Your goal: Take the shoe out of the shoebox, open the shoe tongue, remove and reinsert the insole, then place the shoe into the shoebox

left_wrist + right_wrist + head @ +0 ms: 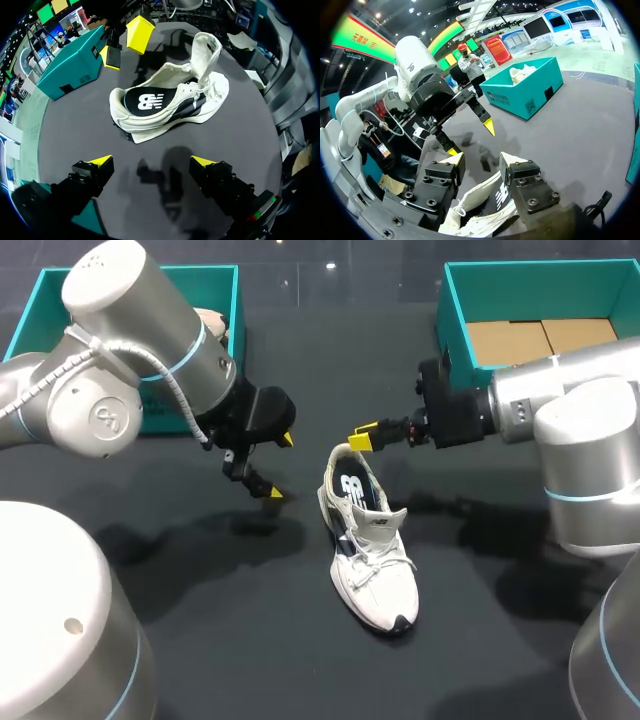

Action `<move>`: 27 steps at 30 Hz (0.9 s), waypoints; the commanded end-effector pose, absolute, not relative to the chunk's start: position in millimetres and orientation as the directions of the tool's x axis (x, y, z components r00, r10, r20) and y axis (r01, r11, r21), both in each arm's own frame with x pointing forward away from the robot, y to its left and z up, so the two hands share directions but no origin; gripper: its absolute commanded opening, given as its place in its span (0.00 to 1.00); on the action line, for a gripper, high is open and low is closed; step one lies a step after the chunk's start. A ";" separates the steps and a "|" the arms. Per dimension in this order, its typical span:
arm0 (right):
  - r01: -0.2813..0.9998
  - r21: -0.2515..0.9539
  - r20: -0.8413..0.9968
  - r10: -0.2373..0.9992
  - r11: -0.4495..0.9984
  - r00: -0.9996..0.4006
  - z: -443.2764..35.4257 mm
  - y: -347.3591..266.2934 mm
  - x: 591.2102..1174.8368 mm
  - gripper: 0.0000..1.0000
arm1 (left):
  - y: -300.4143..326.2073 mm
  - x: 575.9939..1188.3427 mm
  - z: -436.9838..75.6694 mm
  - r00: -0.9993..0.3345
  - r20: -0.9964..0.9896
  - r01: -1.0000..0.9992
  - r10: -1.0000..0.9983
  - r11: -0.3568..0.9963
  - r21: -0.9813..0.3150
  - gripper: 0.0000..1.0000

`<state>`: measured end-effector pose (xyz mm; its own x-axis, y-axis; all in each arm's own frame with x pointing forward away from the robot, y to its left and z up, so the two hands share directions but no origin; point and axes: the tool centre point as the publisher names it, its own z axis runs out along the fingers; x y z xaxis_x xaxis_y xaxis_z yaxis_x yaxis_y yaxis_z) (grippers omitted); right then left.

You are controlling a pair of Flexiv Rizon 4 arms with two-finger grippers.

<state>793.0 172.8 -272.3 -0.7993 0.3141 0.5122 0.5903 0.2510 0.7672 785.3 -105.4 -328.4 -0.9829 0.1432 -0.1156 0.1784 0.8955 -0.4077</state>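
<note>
A white sneaker (pixel 375 575) stands on the black table, toe toward the near edge. Its tongue (pixel 385 523) is pulled up, and a dark insole (pixel 145 100) with a white logo lies inside. My right gripper (pixel 362 437) hovers just above and behind the heel, open, with nothing between its fingers; the shoe (pixel 480 210) shows beneath it. My left gripper (pixel 280 466) is open to the left of the shoe (pixel 170 107) and apart from it, its fingers spread wide over bare table (pixel 152 160).
A teal shoebox (pixel 140 410) holding something white stands at the back left. Another teal shoebox (pixel 455 320) with cardboard inside is at the back right, behind my right arm.
</note>
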 end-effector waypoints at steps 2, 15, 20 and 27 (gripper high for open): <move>0.616 0.731 0.510 0.363 0.293 -0.780 -263.3 167.8 797.1 0.44 | -90.4 782.6 -318.3 -0.982 -0.124 0.183 0.146 0.903 -0.388 1.00; 0.735 0.586 0.514 0.544 0.342 -0.663 -252.5 146.2 812.0 0.35 | -60.1 789.4 -300.3 -0.976 -0.127 0.208 0.175 0.919 -0.334 1.00; 0.781 0.496 0.501 0.610 0.379 -0.614 -243.7 142.3 819.9 0.27 | -47.1 791.9 -291.5 -0.976 -0.124 0.212 0.181 0.919 -0.331 1.00; 0.831 0.372 0.483 0.677 0.415 -0.555 -235.8 142.2 826.2 0.05 | -30.9 793.7 -284.4 -0.979 -0.123 0.192 0.161 0.929 -0.315 1.00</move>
<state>824.7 139.8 -242.4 -0.5741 0.6245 0.5296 0.7939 0.2662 0.5467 798.2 -38.3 -290.6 -0.9795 0.1617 -0.1202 0.1921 0.9296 -0.3145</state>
